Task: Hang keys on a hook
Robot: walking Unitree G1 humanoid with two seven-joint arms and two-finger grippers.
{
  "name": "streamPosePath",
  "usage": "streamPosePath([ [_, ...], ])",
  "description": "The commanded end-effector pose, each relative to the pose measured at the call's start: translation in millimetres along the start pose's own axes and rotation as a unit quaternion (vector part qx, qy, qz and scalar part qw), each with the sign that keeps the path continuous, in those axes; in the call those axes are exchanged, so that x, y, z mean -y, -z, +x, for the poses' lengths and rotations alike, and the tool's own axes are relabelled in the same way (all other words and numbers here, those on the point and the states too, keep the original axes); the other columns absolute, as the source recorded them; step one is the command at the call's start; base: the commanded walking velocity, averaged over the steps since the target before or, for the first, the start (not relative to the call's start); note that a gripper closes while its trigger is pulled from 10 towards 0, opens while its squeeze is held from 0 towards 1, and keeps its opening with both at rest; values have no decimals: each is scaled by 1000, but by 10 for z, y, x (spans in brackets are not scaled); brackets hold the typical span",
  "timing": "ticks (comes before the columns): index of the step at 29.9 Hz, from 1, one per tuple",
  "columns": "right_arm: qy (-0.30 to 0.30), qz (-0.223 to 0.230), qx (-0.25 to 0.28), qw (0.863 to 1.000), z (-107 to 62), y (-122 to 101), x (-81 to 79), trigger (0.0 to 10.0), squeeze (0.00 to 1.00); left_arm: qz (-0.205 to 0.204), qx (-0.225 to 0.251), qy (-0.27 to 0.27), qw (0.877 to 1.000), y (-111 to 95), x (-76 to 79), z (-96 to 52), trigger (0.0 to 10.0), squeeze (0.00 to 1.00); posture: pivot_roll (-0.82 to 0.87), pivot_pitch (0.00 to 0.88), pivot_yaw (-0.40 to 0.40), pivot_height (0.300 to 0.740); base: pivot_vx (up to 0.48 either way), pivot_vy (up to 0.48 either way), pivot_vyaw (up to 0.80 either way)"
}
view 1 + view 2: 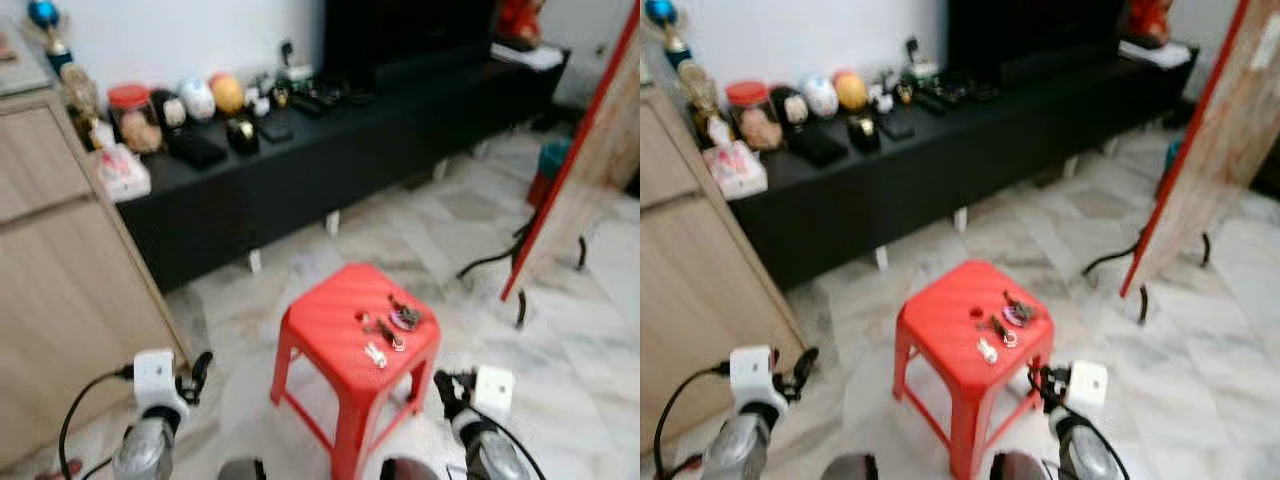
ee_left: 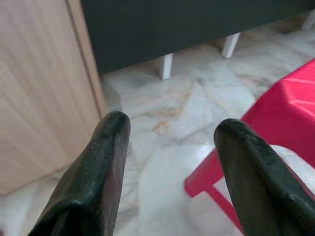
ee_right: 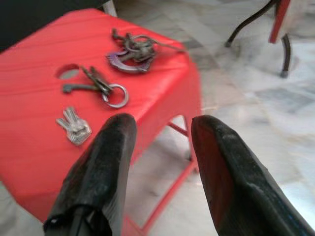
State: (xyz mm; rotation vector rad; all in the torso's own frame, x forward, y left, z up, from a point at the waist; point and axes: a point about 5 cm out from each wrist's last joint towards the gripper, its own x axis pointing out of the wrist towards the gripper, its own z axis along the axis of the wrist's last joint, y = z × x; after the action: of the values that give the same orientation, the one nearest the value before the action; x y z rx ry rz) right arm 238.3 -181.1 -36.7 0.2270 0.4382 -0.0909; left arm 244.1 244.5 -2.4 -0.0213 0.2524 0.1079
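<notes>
Nearest to the lens, my right gripper (image 3: 160, 162) hangs with its two black fingers (image 3: 101, 167) spread apart and nothing between them, just off the near corner of the red plastic stool (image 1: 340, 325). My left gripper (image 2: 172, 162) is likewise spread and empty, low over the floor between the stool and the wooden cabinet (image 1: 60, 280).

Three sets of keys lie on the stool's top, toward its right side. Closest to my right gripper is a small silver bunch (image 3: 74, 127). Just beyond it lies a dark key on a metal ring (image 3: 98, 88), beside a small hole in the seat (image 3: 68, 72). Farthest is a tangled bunch with a purple tag (image 3: 132, 51), near the stool's far right edge. All three rest flat and apart from one another; neither gripper touches them.

Surface: the stool top is ribbed plastic and stands on a pale marble-patterned tile floor (image 1: 420, 230).

Room: a long, low black console (image 1: 330, 160) runs along the white wall on short white feet. Its top carries a red-lidded jar (image 1: 133, 115), an orange ball (image 1: 227, 93) and assorted small dark items too blurred to identify. A pale wooden board with a red edge (image 1: 585, 150) leans at the right on dark metal legs.
</notes>
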Motion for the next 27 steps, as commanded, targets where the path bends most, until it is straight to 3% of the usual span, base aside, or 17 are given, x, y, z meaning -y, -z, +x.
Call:
streamPosePath([
  [1,7,-2,2,1000,-5,-19,63,10000,0,6,5,10,1000,-43,43,39,10000,0,33,0,-42,617,277,0,0],
  [15,-5,-8,-1,1000,-16,2,50,10000,0,6,4,13,1000,-40,55,39,10000,0,27,0,-40,617,279,0,0],
  [27,-42,-12,-7,999,-3,1,-14,10000,0,7,11,13,1000,-50,58,26,10000,0,34,0,-39,617,0,0,204],
])
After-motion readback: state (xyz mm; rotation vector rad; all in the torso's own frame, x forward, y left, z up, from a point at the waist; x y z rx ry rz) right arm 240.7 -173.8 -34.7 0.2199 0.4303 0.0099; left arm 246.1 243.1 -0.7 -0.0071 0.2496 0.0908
